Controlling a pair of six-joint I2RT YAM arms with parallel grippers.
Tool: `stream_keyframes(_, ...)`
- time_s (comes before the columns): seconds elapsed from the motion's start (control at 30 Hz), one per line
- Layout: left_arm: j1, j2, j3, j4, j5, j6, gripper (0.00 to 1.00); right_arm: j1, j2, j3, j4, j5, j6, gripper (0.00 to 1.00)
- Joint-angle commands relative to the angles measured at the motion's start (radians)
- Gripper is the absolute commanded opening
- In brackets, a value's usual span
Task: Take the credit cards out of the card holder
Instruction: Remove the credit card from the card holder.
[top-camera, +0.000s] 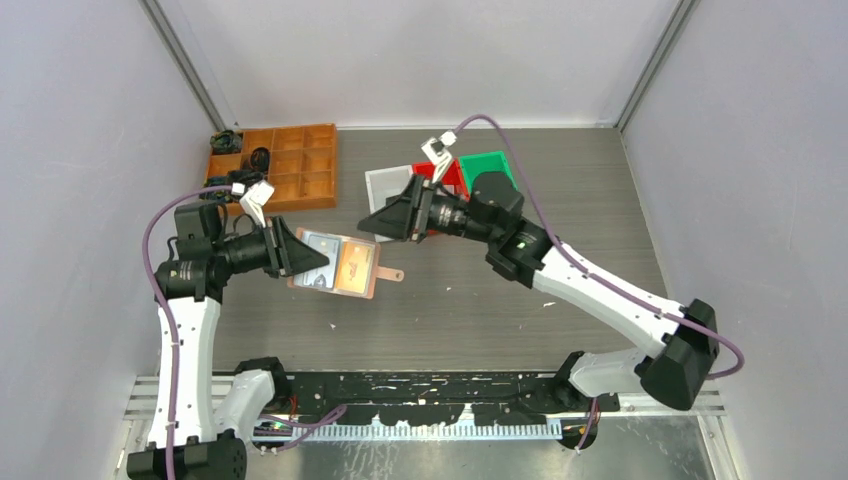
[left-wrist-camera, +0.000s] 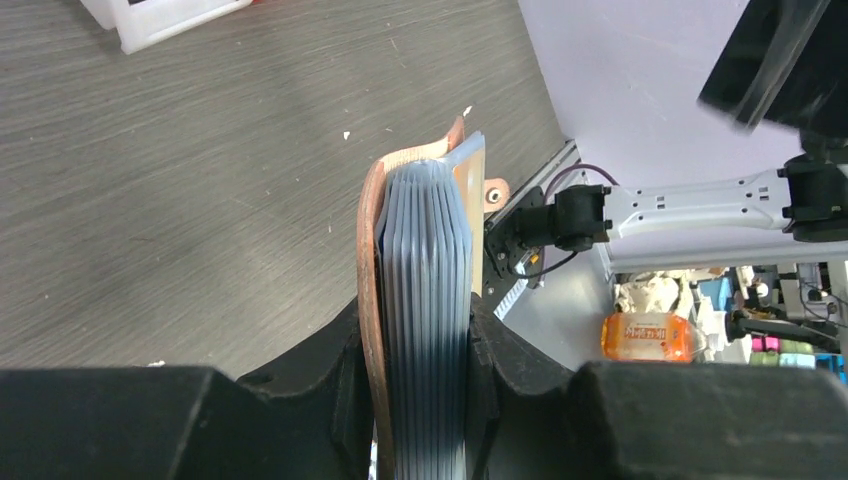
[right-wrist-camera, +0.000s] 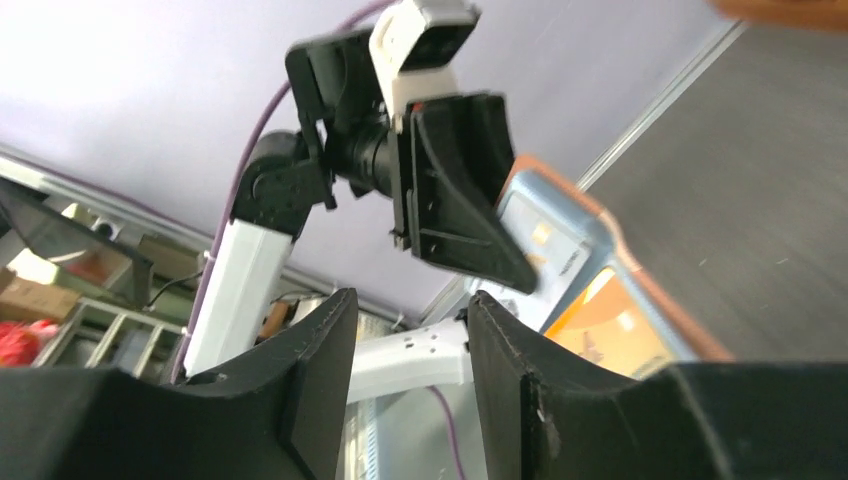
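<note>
The salmon-pink card holder (top-camera: 340, 266) is held open above the table, its pink tab (top-camera: 393, 274) pointing right. A whitish-grey card (top-camera: 322, 246) and a yellowish-orange card (top-camera: 353, 262) show in its grey pockets. My left gripper (top-camera: 314, 262) is shut on its left edge. In the left wrist view the grey pockets (left-wrist-camera: 428, 290) and pink cover (left-wrist-camera: 371, 260) sit edge-on between the jaws of that gripper (left-wrist-camera: 425, 400). My right gripper (top-camera: 368, 225) is open and empty, just above and right of the holder. The right wrist view shows its open jaws (right-wrist-camera: 410, 310) facing both cards (right-wrist-camera: 610, 330).
A wooden compartment tray (top-camera: 275, 165) stands at the back left. White (top-camera: 388, 185), red (top-camera: 447, 172) and green (top-camera: 487, 162) bins stand at the back, behind the right arm. The white bin's corner shows in the left wrist view (left-wrist-camera: 150, 15).
</note>
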Motion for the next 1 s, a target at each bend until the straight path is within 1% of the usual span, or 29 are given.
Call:
stream_keyframes(0.0, -0.002, -0.002, 0.048, 0.072, 0.05, -0.068, 0.08, 0.074, 0.081, 0.012, 0.115, -0.051, 0.093, 0.51)
stream_keyframes(0.1, -0.002, -0.009, 0.054, 0.096, 0.095, -0.1, 0.09, 0.097, 0.125, 0.003, 0.13, -0.053, 0.114, 0.52)
stream_keyframes(0.23, 0.0, -0.025, 0.05, 0.141, 0.159, -0.145, 0.1, 0.099, 0.129, -0.033, 0.169, -0.049, 0.136, 0.52)
stream_keyframes(0.47, -0.002, -0.033, 0.026, 0.252, 0.206, -0.271, 0.13, 0.104, 0.135, -0.085, 0.212, -0.063, 0.163, 0.51)
stream_keyframes(0.6, -0.001, -0.038, 0.011, 0.306, 0.221, -0.345, 0.14, 0.106, 0.148, -0.099, 0.242, -0.064, 0.179, 0.5)
stream_keyframes(0.8, -0.002, -0.069, -0.019, 0.388, 0.211, -0.458, 0.19, 0.107, 0.186, -0.089, 0.324, -0.079, 0.228, 0.47)
stream_keyframes(0.97, -0.001, -0.098, -0.059, 0.499, 0.205, -0.571, 0.24, 0.109, 0.23, -0.085, 0.459, -0.099, 0.313, 0.43)
